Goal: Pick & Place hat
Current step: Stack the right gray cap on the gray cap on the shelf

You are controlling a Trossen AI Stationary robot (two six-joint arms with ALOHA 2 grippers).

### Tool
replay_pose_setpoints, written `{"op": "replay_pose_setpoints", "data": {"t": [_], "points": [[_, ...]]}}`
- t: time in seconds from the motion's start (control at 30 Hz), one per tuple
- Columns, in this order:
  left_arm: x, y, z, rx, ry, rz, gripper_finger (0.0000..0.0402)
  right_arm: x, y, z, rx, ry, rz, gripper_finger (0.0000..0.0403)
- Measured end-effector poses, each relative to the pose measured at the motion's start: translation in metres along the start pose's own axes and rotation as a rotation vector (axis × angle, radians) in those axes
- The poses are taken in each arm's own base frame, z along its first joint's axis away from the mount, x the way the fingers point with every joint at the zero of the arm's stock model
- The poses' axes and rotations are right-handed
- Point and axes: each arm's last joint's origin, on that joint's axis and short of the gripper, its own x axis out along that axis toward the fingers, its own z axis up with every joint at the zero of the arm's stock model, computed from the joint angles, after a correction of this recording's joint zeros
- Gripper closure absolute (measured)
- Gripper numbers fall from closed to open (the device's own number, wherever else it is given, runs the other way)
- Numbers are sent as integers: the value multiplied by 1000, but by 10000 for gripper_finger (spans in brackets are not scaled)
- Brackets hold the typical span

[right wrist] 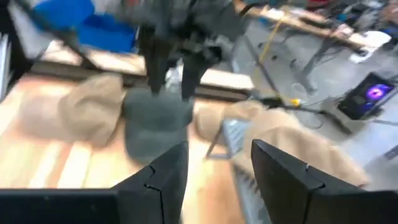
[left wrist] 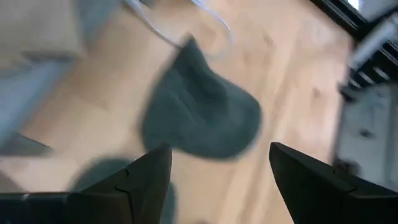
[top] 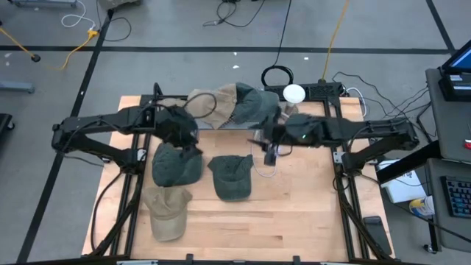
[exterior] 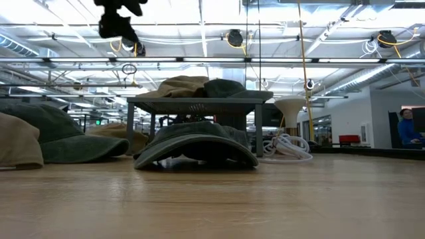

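Four hats lie brim-down on the wooden table: a dark green one, a green one and two tan ones. A tan hat and a green hat rest on a raised grey rack at the far side. My left gripper hangs open above the table between the rack and the dark green hat. Its wrist view shows a green hat below the open fingers. My right gripper is open in the air near the rack's right end, holding nothing.
A coiled white cable lies on the table right of the rack. A white lamp-like object stands at the far right. Bare wood stretches along the near right of the table.
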Motion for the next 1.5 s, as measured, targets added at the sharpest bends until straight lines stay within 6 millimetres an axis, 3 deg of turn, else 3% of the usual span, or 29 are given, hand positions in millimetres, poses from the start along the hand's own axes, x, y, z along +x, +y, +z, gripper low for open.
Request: {"op": "replay_pose_setpoints", "data": {"t": [0.23,0.47,0.73,1.03,1.33,1.5], "points": [[0,-21,-21,19,130,-70,128,24,45,-12,-43,87,43,222],[0,-44,-37,61,190,-134,128,59,57,-32,191,195,86,193],[-1,-62,-54,89,219,-148,128,103,56,-56,283,276,53,186],[-2,-72,-63,118,209,-132,128,151,46,-100,365,433,14,186],[-3,-74,-65,126,200,-122,128,179,35,-135,381,554,-20,186],[-3,-74,-65,124,200,-122,128,191,38,-155,337,627,-20,186]]}}
